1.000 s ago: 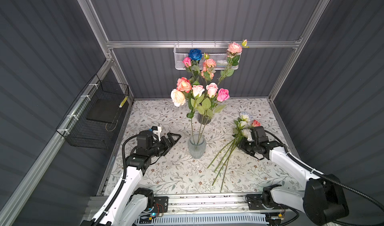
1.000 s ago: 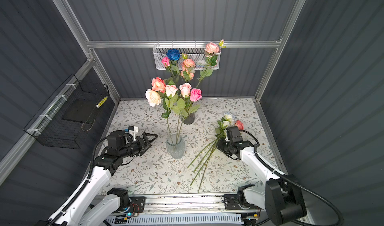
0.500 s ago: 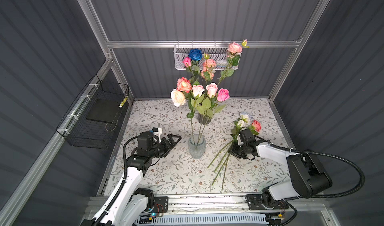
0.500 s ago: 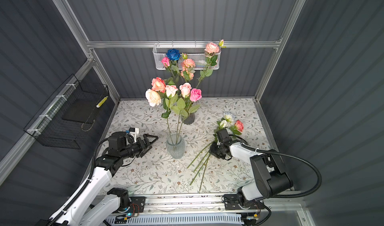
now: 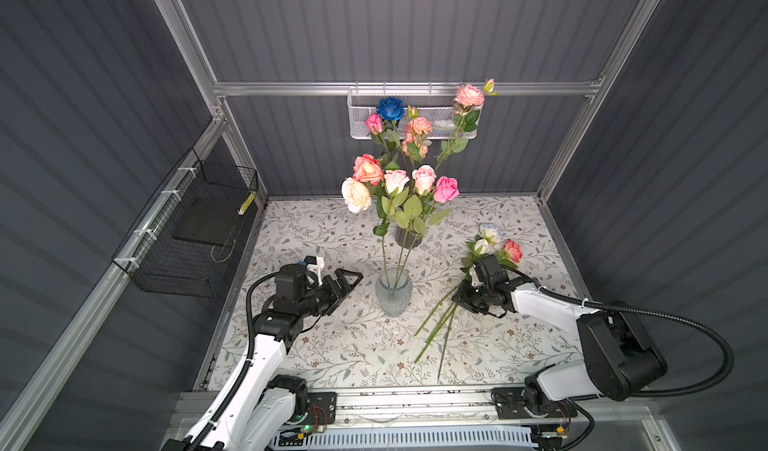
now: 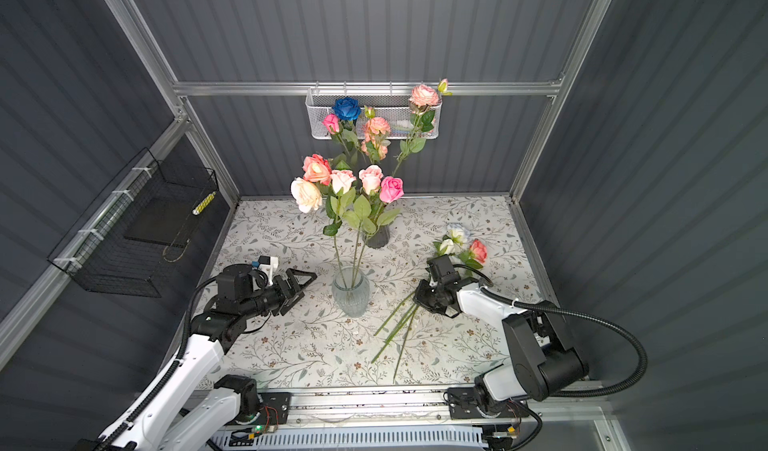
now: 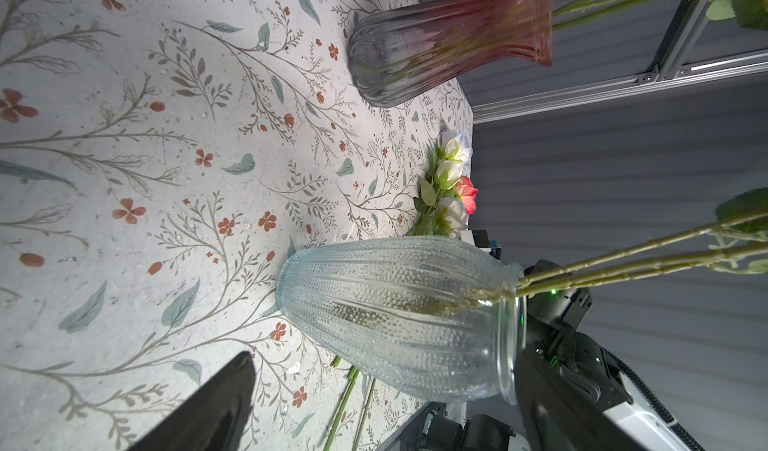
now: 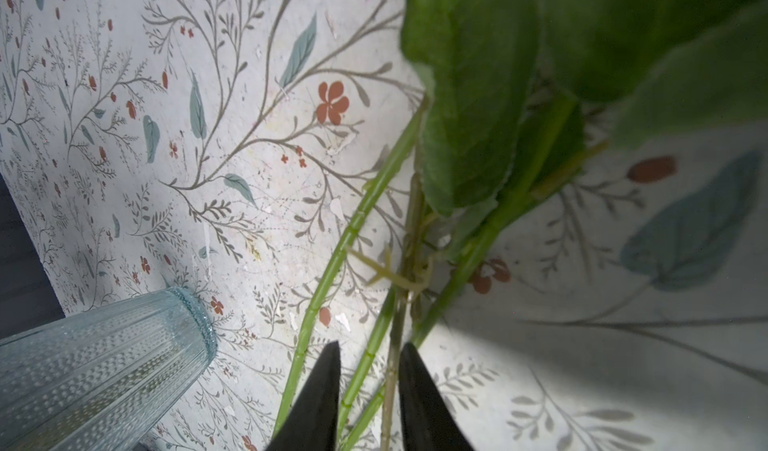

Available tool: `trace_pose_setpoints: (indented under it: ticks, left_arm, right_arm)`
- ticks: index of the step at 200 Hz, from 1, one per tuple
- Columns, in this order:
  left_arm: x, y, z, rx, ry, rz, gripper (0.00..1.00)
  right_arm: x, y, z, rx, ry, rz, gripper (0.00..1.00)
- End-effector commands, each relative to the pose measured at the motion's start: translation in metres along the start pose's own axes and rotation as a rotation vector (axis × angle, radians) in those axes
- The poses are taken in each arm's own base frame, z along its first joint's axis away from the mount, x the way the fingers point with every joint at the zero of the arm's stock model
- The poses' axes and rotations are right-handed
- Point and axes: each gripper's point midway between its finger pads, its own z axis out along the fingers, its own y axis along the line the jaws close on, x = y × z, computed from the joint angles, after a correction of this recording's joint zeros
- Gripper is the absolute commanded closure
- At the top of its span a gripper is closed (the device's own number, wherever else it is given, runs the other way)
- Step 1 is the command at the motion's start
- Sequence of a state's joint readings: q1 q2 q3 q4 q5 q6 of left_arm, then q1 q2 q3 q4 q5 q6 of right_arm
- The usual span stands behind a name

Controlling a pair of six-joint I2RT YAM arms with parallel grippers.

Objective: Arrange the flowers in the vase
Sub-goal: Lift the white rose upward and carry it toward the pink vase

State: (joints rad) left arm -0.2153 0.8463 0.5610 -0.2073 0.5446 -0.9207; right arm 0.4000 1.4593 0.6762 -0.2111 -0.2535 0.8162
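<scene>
Several loose flowers (image 5: 483,246) lie right of centre on the worktop (image 5: 332,345), stems between the narrowly parted fingers of the right hand (image 8: 368,357); grip cannot be told. Clear vase (image 5: 393,295), centre, holds stems; dark vase (image 5: 408,239) behind. Left hand (image 5: 351,280) gapes wide, left of it.

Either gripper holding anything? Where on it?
The left gripper is open, empty. The right gripper straddles the stems of the loose flowers below the leaves; whether it grips cannot be told.

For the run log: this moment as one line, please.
left gripper: open, empty, beside clear vase | right gripper: astride loose flower stems, grip unclear | clear vase: holds standing stems
</scene>
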Motion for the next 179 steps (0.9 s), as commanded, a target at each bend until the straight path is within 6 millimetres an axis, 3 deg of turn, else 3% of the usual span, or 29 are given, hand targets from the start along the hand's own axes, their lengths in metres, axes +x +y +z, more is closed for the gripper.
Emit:
trace_pose_setpoints:
  ticks: [1,28,58,100,137,164,179]
  left_arm:
    - [0.007,0.000,0.000,0.011,0.025,0.010,0.02]
    - [0.009,0.002,-0.001,0.006,0.025,0.008,0.02]
    - [0.009,0.002,-0.002,0.007,0.022,0.007,0.02]
    - [0.007,0.000,-0.002,0.009,0.020,0.012,0.02]
    - [0.003,-0.007,-0.002,0.018,0.018,0.026,0.02]
    - [0.000,-0.013,-0.004,0.017,0.013,0.049,0.02]
    - [-0.003,-0.017,-0.007,0.014,0.007,0.067,0.02]
  right_arm:
    - [0.000,-0.003,0.005,0.037,0.014,0.016,0.74]
    - [0.002,-0.002,0.010,0.047,0.022,0.014,0.75]
    - [0.001,0.000,0.010,0.040,0.015,0.012,0.85]
    - [-0.005,0.014,-0.015,0.007,-0.040,-0.012,0.95]
    - [-0.013,0.050,-0.058,-0.105,-0.138,-0.081,0.96]
    - [-0.025,0.080,-0.105,-0.179,-0.269,-0.146,0.96]
    - [-0.033,0.096,-0.145,-0.235,-0.376,-0.181,0.97]
